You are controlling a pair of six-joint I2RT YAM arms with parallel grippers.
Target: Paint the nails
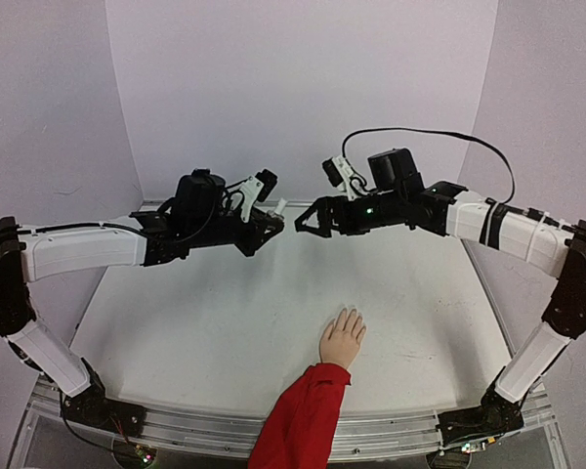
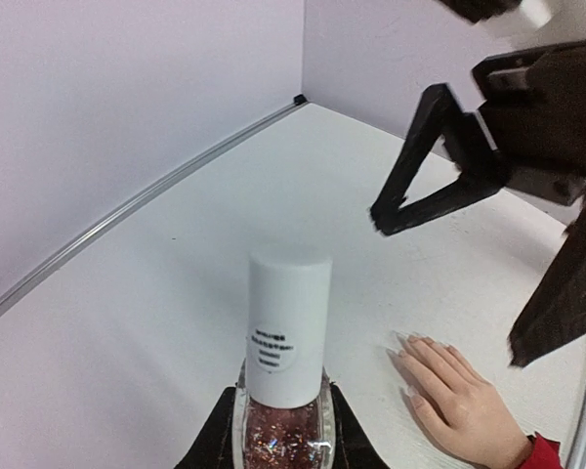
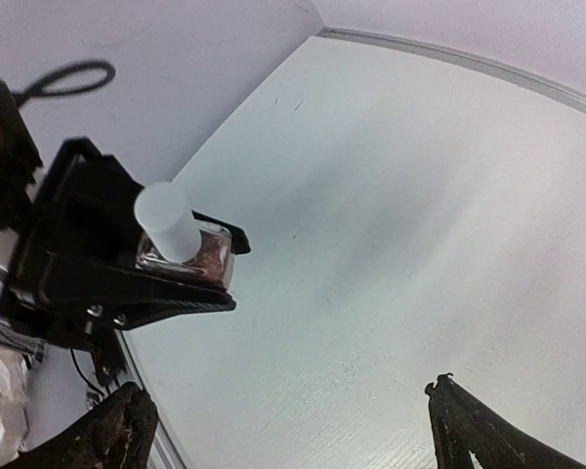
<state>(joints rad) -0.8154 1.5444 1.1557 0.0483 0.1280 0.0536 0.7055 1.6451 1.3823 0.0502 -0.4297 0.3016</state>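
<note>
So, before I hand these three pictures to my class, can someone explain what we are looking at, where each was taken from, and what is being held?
These are two robot arms bolted at the near edge of a white table. The wide picture comes from a camera above and behind them; the other two come from small cameras on each wrist.

The left claw is shut on a nail polish bottle with reddish glitter and a white cap. The right claw is open and holds nothing; it faces the bottle.

On the table lies a pale mannequin hand in a red sleeve, palm down. Its nails are to be painted.
</note>
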